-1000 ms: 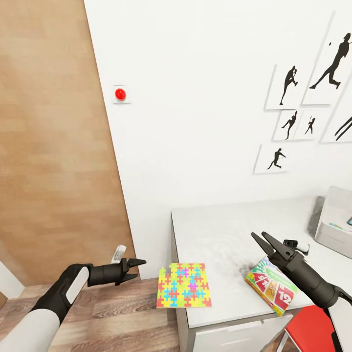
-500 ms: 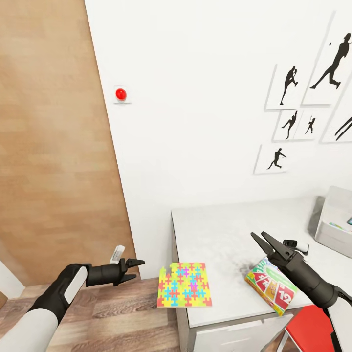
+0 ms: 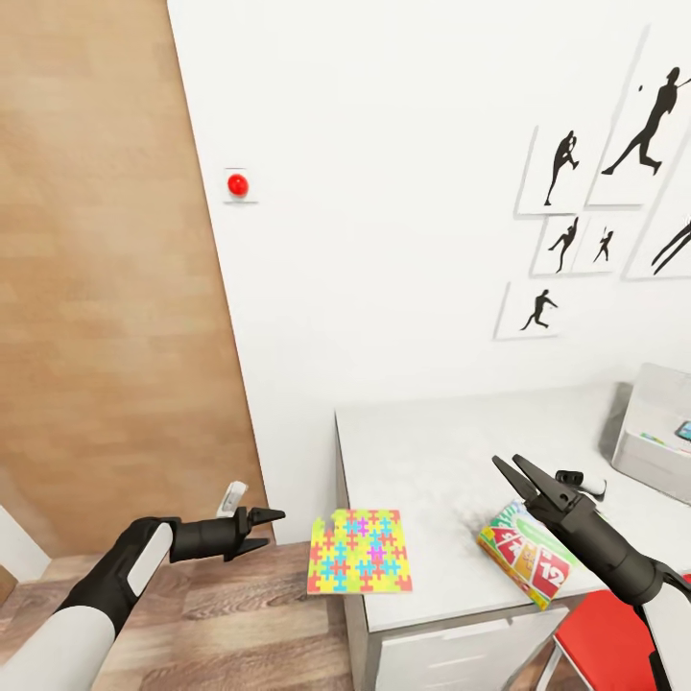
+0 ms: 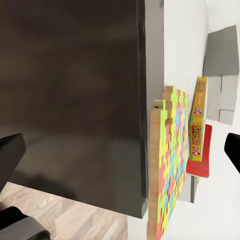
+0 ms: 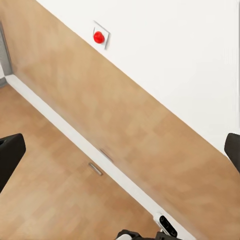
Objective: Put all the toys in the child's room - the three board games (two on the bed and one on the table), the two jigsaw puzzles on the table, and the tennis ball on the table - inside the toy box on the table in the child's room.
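Slightly leftward-shifted view; "SKIP-BO" game box (image 3: 526, 565) under open, empty right hand (image 3: 512, 469); left hand (image 3: 270, 528) open, empty.

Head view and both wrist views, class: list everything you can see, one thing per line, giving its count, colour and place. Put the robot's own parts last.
jigsaw puzzle: one, red, yellow, blue and green, on the table's near left corner, overhanging the edge
game box: one, green with red, near the table's front edge, below the right gripper
toy box: one, light grey, at the table's far right
table: one, pale grey-white, against the wall
posters: several, white with black player silhouettes, on the wall
red button: one, on the wall
door: one, brown wood, left
chair seat: one, red, lower right
left gripper: one, black, open, beside the table
right gripper: one, black, open, above the table
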`<state>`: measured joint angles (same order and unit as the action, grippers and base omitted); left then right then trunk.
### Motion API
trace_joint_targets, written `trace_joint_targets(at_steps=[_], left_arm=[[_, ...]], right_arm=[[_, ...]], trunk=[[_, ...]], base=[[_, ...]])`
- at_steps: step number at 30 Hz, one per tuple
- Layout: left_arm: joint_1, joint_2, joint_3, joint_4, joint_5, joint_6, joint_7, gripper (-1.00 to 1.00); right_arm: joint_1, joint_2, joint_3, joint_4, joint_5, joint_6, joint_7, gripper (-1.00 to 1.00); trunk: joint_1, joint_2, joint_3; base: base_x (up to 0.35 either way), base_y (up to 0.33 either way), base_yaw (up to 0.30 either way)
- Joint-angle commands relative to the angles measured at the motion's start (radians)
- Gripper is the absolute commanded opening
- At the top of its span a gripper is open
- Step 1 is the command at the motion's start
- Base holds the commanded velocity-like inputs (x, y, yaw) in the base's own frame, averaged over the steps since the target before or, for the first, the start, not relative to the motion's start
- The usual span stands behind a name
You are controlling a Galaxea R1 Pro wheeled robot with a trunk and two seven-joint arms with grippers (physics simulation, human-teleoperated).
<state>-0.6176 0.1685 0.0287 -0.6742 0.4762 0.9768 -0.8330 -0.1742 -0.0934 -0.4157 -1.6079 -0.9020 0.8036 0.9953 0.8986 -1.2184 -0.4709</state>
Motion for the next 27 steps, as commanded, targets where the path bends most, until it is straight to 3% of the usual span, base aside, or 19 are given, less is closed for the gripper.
trace_joint_targets(at_steps=[1, 9, 27], left_arm=[[-0.001, 0.000, 0.002, 0.000, -0.004, 0.003, -0.005, 1.00], [-0.001, 0.000, 0.002, -0.001, -0.004, 0.003, -0.005, 1.00], [-0.001, -0.001, 0.001, -0.001, -0.004, 0.003, -0.003, 1.00]], right_arm=[[-0.001, 0.000, 0.000, 0.000, -0.003, 0.005, 0.001, 1.00], [-0.001, 0.000, 0.000, 0.000, -0.003, 0.005, 0.000, 1.00], [-0.001, 0.001, 0.002, 0.000, -0.003, 0.003, 0.000, 1.00]], trunk=[[0.000, -0.001, -0.001], [0.000, -0.001, -0.001], [0.000, -0.001, -0.001]], base=[[-0.039, -0.156, 0.000], [-0.043, -0.178, 0.000], [-0.005, -0.052, 0.000]])
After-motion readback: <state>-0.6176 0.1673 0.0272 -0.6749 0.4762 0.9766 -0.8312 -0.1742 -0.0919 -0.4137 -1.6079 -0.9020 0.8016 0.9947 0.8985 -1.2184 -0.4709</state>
